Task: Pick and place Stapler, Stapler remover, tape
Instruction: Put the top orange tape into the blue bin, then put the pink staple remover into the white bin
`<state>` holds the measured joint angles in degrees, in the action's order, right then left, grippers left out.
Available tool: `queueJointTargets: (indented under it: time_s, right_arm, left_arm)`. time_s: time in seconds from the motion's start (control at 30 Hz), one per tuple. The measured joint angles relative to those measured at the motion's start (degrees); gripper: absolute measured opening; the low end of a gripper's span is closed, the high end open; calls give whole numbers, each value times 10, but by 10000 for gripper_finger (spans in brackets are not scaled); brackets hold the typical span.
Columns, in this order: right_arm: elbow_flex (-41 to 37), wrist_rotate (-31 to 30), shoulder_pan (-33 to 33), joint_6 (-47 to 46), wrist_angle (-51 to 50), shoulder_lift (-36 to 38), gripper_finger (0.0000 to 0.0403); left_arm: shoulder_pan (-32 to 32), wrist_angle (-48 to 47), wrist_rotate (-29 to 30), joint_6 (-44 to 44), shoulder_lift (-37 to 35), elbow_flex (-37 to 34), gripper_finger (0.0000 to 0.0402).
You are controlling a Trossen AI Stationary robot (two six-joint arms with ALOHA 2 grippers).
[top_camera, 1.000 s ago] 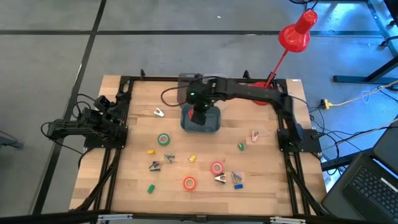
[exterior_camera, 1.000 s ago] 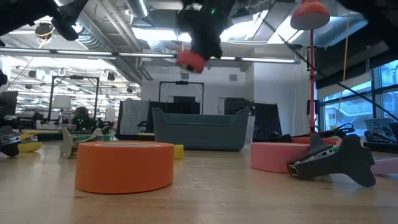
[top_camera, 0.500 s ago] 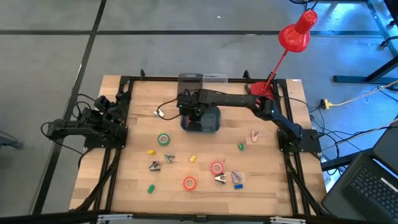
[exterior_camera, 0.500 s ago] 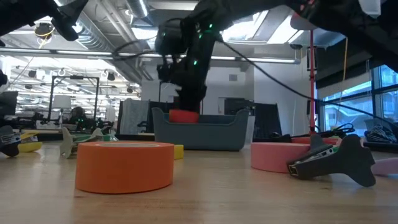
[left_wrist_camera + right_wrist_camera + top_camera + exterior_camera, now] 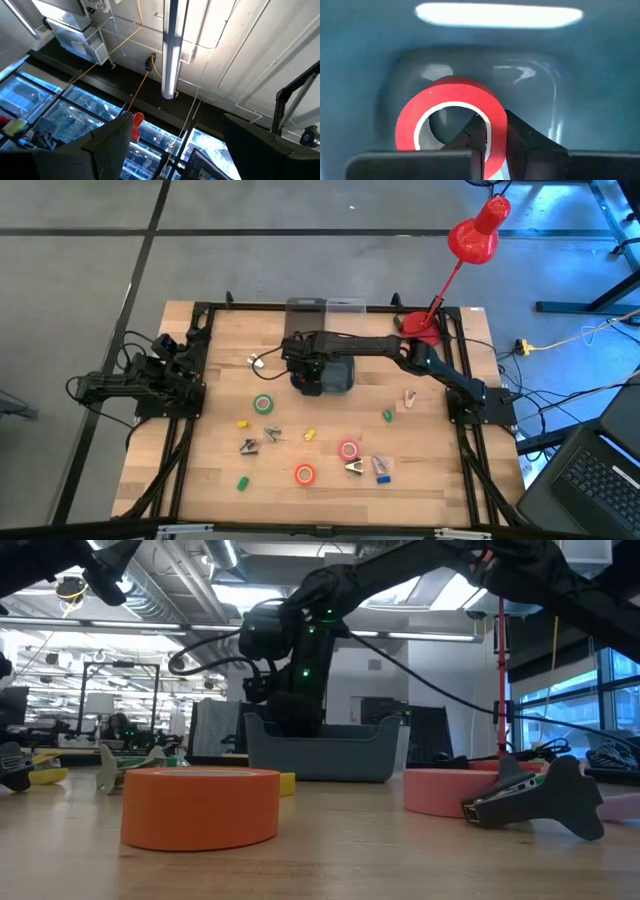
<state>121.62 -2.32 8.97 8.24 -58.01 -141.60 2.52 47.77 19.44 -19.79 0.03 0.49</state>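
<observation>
Wood surface (image 5: 330, 420) w/ black frame; grey floor around, red lamp (image 5: 478, 230) at far right. Grey-blue bin (image 5: 338, 375) centre-far. Right tool (image 5: 487, 137) dips into bin, pinching red tape (image 5: 451, 122) – seen only in right wrist view. Low view: orange roll (image 5: 200, 805) near. Left tool (image 5: 190, 340) parked far left; part open, empty.

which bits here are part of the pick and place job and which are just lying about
Job: red tape roll in right hand, gray bin, green tape, pink tape, orange tape.
Lying about: red lamp, green block, yellow block.
</observation>
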Motion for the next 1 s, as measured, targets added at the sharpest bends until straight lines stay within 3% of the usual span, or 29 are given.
queueJointTargets:
  time_s: [0.17, 0.4, 0.57, 0.77, 1.0]
  right_arm:
    - [0, 1, 0, -2, 0, 0, 43]
    - [0, 2, 0, -36, -10, 0, 164]
    - [0, 8, 0, -66, -19, 11, 220]
    - [34, -10, 0, -68, -40, 33, 234]
    - [135, -60, 0, -69, -127, 40, 236]
  left_arm:
    - [0, 0, 0, 0, 0, 0, 297]
    - [0, 0, 0, 0, 0, 0, 297]
    - [0, 0, 0, 0, 0, 0, 297]
    - [0, 0, 0, 0, 0, 0, 297]
    - [0, 0, 0, 0, 0, 0, 297]
